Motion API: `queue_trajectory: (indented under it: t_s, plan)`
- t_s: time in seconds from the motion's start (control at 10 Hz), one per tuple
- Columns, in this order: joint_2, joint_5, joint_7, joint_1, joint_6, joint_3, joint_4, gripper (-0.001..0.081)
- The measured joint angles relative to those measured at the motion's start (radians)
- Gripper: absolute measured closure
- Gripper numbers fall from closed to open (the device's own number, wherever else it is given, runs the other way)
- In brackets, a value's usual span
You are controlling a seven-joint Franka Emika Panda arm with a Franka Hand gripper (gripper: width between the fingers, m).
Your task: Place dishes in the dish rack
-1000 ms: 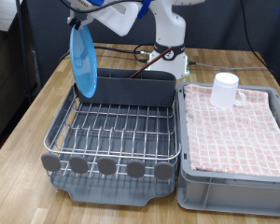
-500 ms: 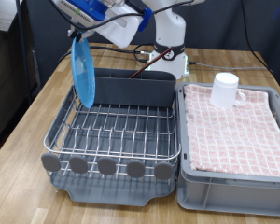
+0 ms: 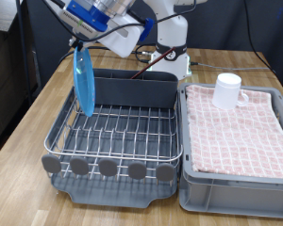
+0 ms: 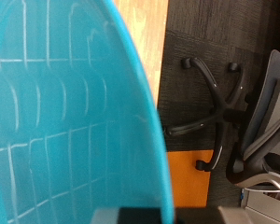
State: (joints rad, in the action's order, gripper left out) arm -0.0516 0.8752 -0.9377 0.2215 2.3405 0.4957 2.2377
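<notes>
My gripper (image 3: pixel 82 42) clenches the top edge of the light-blue plate (image 3: pixel 83 80), which hangs on edge (nearly vertical) over the dish rack (image 3: pixel 113 132), its lower rim just above the wires near the grey caddy (image 3: pixel 134 89). The white mug (image 3: pixel 227 90) sits on the pink checked cloth (image 3: pixel 241 132) at the exterior view's right.

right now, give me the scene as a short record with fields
end effector: at the exterior view's upper left, over the rack, gripping the plate's top edge
light-blue plate: held edge-on, lower edge down at the wire grid
dish rack: wire grid bare
white mug: on the pink checked cloth, in the grey bin
wooden spoon: leaning in the grey caddy
</notes>
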Motion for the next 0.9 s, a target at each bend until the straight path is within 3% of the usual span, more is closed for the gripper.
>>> queue_trajectory:
  t_s: [0.9]
  plan:
    - [0.118, 0.004, -0.047, -0.009, 0.210, 0.072, 0.050, 0.0786]
